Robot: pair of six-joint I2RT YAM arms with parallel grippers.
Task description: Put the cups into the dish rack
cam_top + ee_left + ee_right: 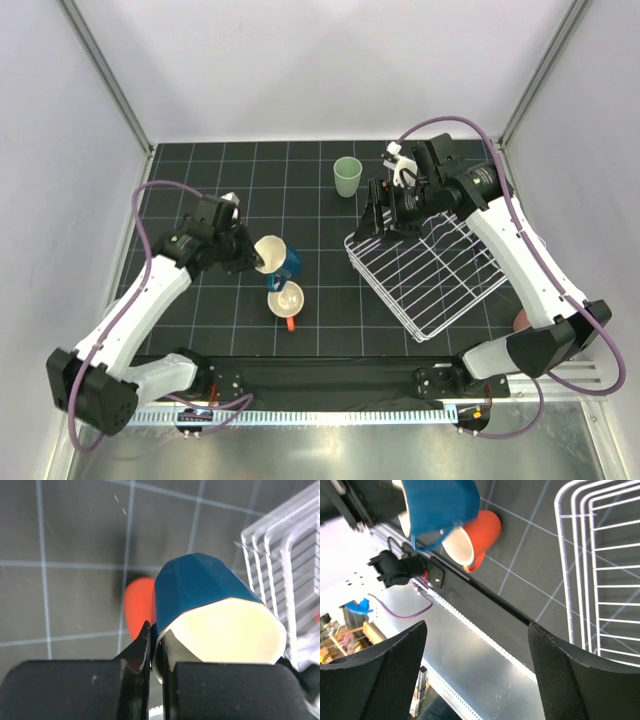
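My left gripper [252,262] is shut on the rim of the blue mug with a cream inside [272,254] and holds it tilted above the mat. In the left wrist view the fingers [142,645] pinch the wall of the mug [200,587]. The orange mug [286,302] lies just below it and also shows in the left wrist view [137,605]. The pale green tumbler [347,177] stands upright at the back. The white wire dish rack [430,280] is empty. My right gripper [381,224] is open and empty over the rack's far left corner.
In the right wrist view the blue mug [440,505], the orange mug [475,537] and the rack's edge [570,565] show beyond the open gripper [477,625]. A pink object [520,320] is partly hidden behind the right arm. A metal rail [350,412] runs along the near edge.
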